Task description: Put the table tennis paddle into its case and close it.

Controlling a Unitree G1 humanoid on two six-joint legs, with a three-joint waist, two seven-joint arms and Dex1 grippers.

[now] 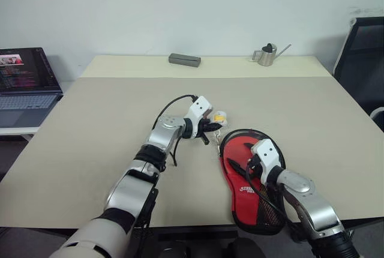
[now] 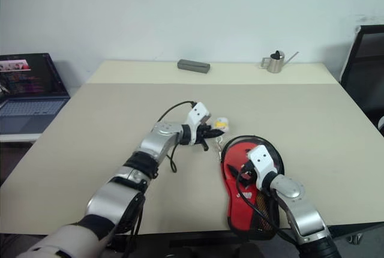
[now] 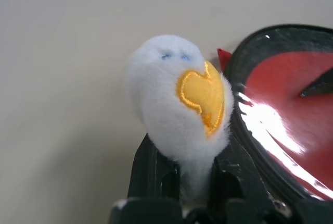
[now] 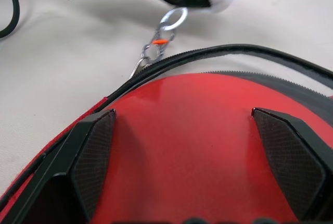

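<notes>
Beige table [image 1: 90, 144], two tops abutting along a seam. Lying on it: the case [image 1: 255, 207], open, under the right gripper [image 1: 240, 167] at the near edge; well beyond both grippers, a grey box [image 1: 184, 60] and a small metal watering can [image 1: 266, 55] on the far section.

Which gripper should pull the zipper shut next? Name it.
Left. The left gripper is shut on the plush charm on the zipper; the right gripper rests open over the case.
</notes>
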